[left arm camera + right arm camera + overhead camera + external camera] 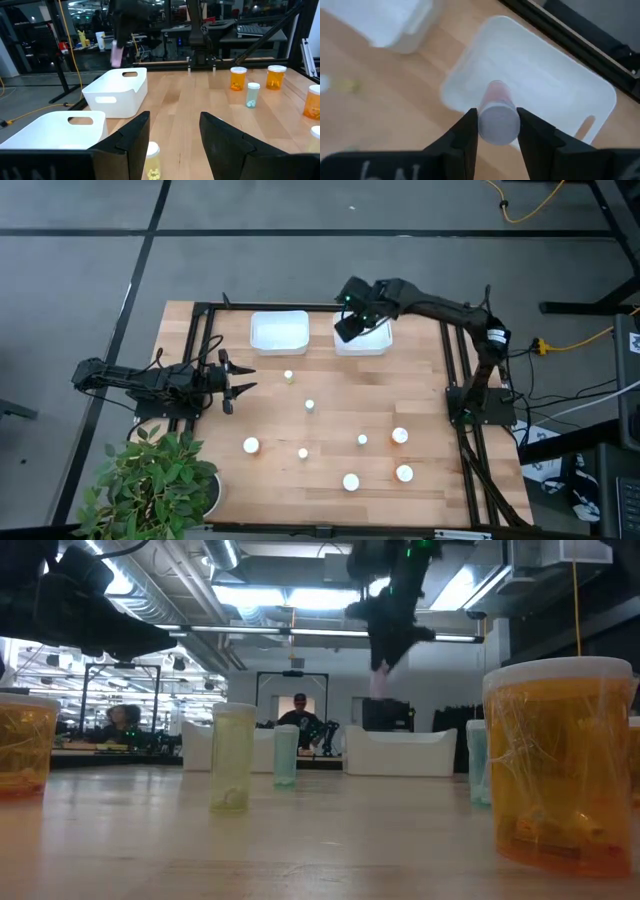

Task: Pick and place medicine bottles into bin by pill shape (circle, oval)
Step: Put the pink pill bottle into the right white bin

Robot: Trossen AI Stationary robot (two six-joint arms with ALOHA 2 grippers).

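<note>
1. High view: the left hand [243, 379] waits well above the left side of the counter [330, 480], its fingers spread apart and holding nothing. A potted plant [150, 485] sits below it at the counter's corner.
2. Just beyond its fingertips stands a pale bottle [289, 377], which also shows between the fingers in the left wrist view [151, 161]. Another small bottle [310, 406] stands a little farther out.
3. Up and right of that hand sits a white bin [279, 332].
4. Farther right, the right hand [350, 326] hangs above the edge of a second white bin [372, 342], well clear of the counter.
5. Its fingers are clamped on the pink bottle [496, 117], one finger on each side, the white cap facing the wrist camera and the bin [545, 75] lying beneath it.
6. More bottles [350, 481] with white caps stand scattered on the counter, nearer its front edge and well apart from both hands; some are orange [400, 436].
</note>
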